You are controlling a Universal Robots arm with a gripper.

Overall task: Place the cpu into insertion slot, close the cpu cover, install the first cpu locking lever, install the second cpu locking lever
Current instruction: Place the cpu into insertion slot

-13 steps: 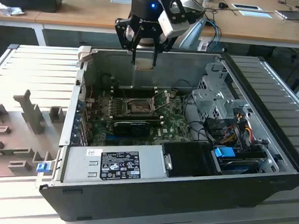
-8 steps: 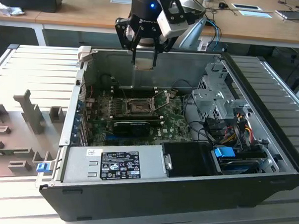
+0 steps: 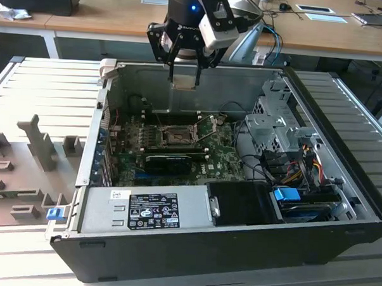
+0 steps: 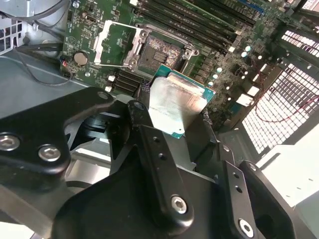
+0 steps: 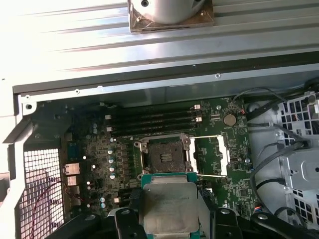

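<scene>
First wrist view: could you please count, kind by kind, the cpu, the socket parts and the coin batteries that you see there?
cpu: 1
insertion slot: 1
cpu cover: 1
coin battery: 1
Total: 4

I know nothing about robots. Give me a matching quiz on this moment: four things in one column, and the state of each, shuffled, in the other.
Things
1. the cpu, a small flat square chip with a grey metal top
2. the insertion slot, a square dark socket with a silver rim
3. the cpu cover, a thin silver metal frame
4. the black gripper

States
A. swung open, lying flat beside the socket
B. shut on the chip
C. empty and uncovered
D. held in mid-air, not yet seated

Pairs: 1-D, 2-C, 3-A, 4-B
</scene>
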